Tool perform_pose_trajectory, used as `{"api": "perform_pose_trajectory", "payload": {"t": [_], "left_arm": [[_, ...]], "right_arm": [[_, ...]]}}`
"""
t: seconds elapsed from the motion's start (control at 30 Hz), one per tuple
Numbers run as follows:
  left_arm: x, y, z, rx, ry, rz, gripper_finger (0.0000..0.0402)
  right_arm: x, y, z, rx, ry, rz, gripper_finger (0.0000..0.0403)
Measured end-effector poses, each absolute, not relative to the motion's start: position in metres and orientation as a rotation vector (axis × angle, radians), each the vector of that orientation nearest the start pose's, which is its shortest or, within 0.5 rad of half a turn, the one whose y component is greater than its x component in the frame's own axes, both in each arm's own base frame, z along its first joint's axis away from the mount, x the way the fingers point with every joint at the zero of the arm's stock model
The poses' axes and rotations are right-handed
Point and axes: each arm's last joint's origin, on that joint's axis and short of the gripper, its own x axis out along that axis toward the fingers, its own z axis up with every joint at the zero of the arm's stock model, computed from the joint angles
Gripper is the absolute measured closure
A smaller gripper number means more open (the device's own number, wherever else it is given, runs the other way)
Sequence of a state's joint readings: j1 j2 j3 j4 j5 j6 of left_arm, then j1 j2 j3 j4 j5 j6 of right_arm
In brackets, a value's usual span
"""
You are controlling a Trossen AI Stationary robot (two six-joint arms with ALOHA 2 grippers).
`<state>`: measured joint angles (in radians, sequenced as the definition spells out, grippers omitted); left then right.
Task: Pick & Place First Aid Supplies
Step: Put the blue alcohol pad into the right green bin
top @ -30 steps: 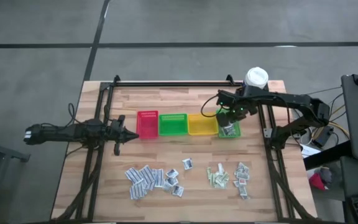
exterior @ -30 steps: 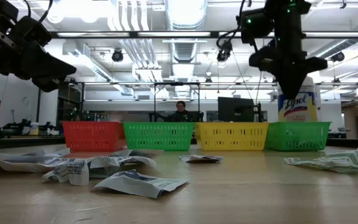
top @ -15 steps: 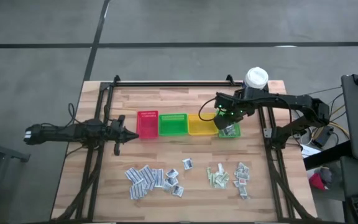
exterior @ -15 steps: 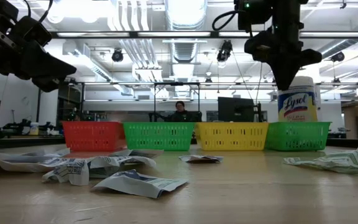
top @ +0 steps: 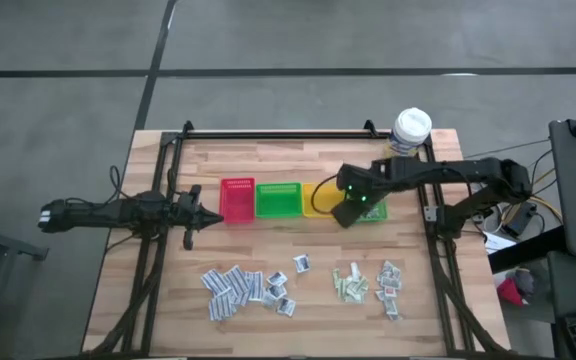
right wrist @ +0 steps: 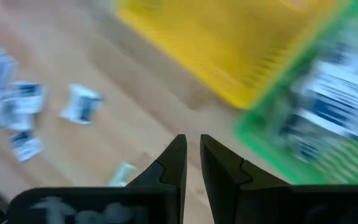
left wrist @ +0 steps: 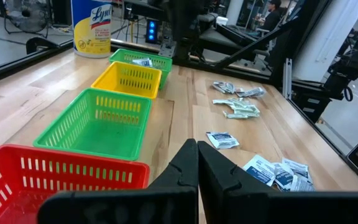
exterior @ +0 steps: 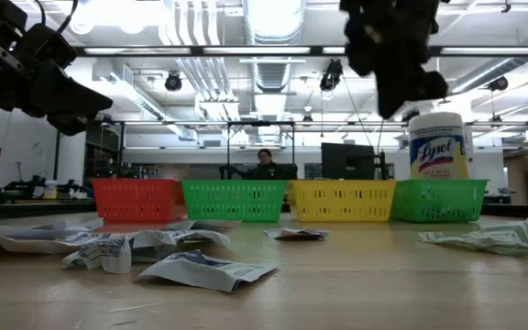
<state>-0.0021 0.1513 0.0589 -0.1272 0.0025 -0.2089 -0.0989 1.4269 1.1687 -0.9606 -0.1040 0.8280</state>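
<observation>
Hovering by the green bin [top: 371, 211], my right gripper [top: 346, 214] stands narrowly parted, empty. Sachets [top: 248, 285] lie scattered on the table [top: 268, 240]: light, limp, best pinched at an edge.

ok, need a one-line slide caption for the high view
Right gripper hangs empty above the yellow bin and end green bin; left gripper waits shut beside the red bin, sachets unsorted.

Four bins [top: 301, 200], one wipes tub [top: 411, 130], dozens of sachets [top: 248, 285].
</observation>
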Motion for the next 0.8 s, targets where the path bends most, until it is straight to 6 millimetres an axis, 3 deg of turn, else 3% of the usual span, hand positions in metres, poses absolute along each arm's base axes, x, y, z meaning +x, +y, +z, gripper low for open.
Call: {"api": "perform_pose_trajectory", "payload": {"t": [0.37,0.57,0.8], "left_arm": [[0.103,0.000,0.159,-0.206,0.220,0.018,0.0401],[0.103,0.000,0.159,-0.205,0.223,0.018,0.0401],[0.103,0.000,0.159,-0.204,0.227,0.019,0.0401]], "right_arm": [[0.308,0.042,0.279,0.705,0.873,-0.109,0.0360],[0.327,0.062,0.264,0.547,0.839,0.023,0.0360],[0.344,0.068,0.230,0.444,0.924,0.041,0.0360]]}}
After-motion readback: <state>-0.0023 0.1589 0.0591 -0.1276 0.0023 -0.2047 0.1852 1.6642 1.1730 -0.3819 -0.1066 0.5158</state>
